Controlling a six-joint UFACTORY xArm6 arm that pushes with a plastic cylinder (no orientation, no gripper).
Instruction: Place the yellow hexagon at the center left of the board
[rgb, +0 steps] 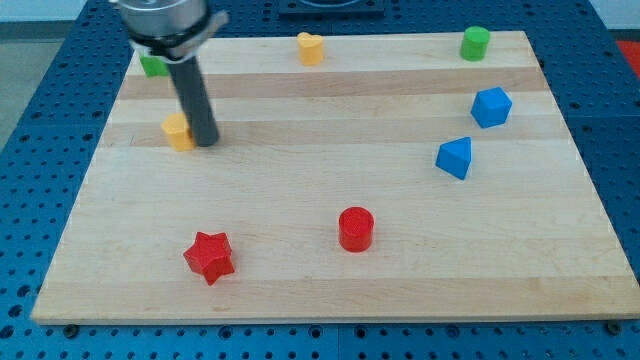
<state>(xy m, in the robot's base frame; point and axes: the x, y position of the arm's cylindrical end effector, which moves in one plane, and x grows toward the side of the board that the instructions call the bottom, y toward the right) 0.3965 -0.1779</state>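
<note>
- Our tip (207, 143) touches the yellow hexagon (178, 131), which lies at its nine o'clock, on the board (320, 290) at the left, slightly above the middle.
- We have a bare rod, so no jaws to open or close.

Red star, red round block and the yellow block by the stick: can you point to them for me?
red star (209, 256), camera view, middle of its top face.
red round block (355, 228), camera view, its front side.
yellow block (177, 130), camera view, its visible left part, right beside my tip (206, 142).
</note>
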